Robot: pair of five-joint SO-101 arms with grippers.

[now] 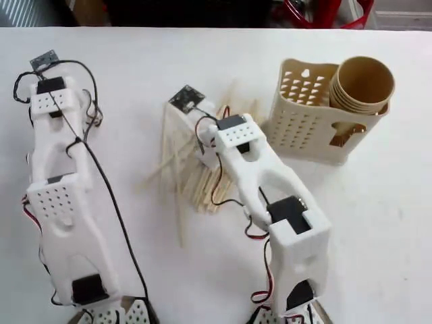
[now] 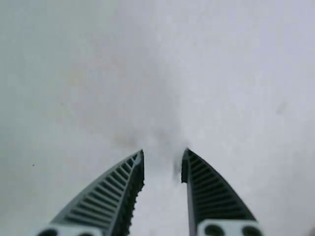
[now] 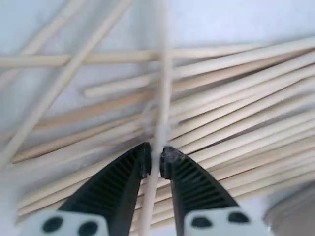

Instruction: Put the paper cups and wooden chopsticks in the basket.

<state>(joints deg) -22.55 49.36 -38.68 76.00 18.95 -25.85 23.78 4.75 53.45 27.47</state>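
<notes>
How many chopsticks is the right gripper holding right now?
1: a single chopstick runs between the right gripper tips, above the chopstick pile on the table. More may be hidden beneath it.

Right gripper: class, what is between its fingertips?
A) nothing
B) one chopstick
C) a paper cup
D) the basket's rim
B: in the right wrist view a single chopstick passes between the tips of the right gripper, which are closed on it.
</notes>
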